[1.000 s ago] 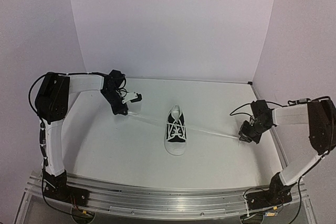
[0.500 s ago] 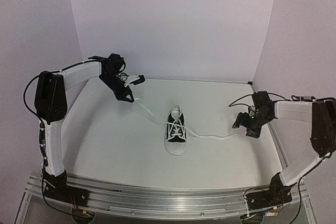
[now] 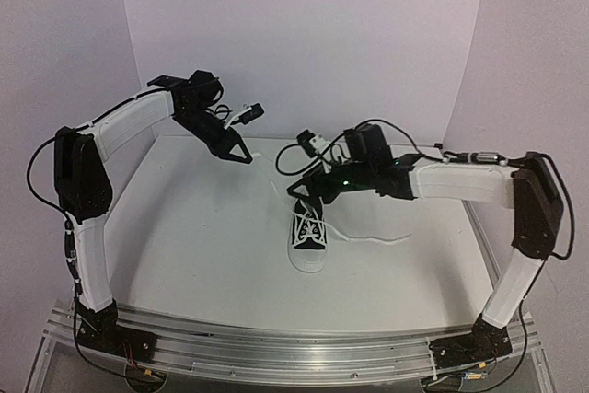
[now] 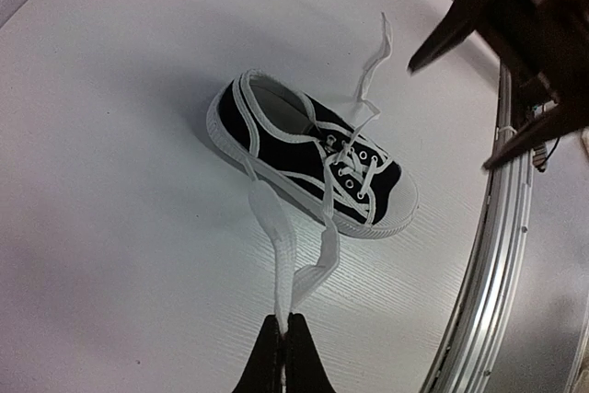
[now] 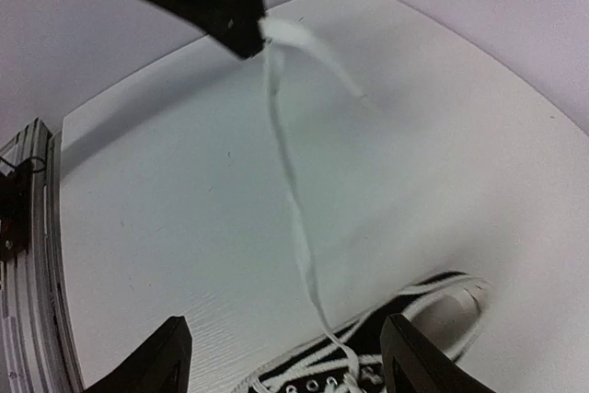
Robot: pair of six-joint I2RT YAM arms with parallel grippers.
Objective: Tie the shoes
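The left gripper (image 4: pixel 283 342) is closed, pinching the end of the held lace (image 4: pixel 285 255) between its tips. From there the flat white lace drops in a slack, twisted ribbon to the shoe (image 3: pixel 309 236), which stands well below this gripper and off toward the other arm.

The right gripper (image 5: pixel 285 324) has its fingers (image 5: pixel 166 361) spread wide and grips nothing. It hangs just above the shoe's heel end, and the held lace passes up beyond its fingertips without touching them. A small green light glows on this arm's wrist.

The shoe sits upright on its sole on the white surface (image 3: pixel 202 246), under the right gripper, toe pointing toward the arm bases. It is small, with a black canvas upper edged in white piping, a white rubber toe cap and sole band, a pale lining at the opening, and small round eyelets. The white lacing crosses loosely over the tongue and is not knotted into a bow.

The loose lace (image 3: pixel 373 239) lies flat on the surface, trailing from the eyelets out to the side below the right arm, well apart from both grippers.

A ribbed metal rail (image 4: pixel 488 273) runs along the near edge, beyond the shoe's toe as seen from the left gripper.
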